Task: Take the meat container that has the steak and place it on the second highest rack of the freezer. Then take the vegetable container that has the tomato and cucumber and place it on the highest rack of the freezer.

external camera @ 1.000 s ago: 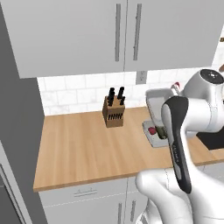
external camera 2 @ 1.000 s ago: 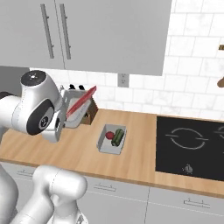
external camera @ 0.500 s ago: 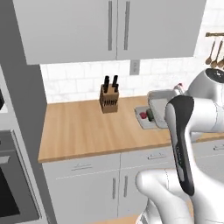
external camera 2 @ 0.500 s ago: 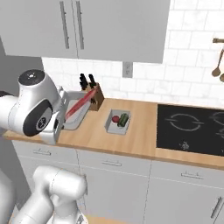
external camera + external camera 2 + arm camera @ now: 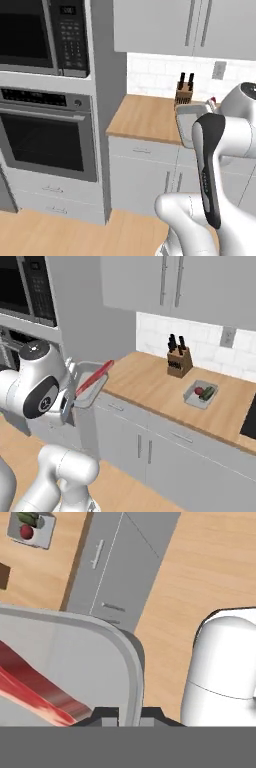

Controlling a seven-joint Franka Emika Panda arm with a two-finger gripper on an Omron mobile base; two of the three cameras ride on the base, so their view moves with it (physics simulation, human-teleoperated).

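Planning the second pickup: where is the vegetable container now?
In the right base view the vegetable container sits on the wooden counter, right of the knife block, holding the tomato and cucumber.

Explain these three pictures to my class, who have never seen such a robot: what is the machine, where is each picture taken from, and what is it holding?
This is a computer-rendered kitchen. The machine is a white robot arm on a base that drives about. Two pictures come from cameras on that base, looking forward from behind the arm on either side. The third comes from a camera on the hand, looking along the gripper.

The gripper grips the rim of a grey meat container, lifted clear of the worktop. A long red steak lies in it.

On the wooden counter stand a knife block and a second tray, the vegetable container, with a red tomato and a green cucumber. A built-in oven and microwave stand left of it.
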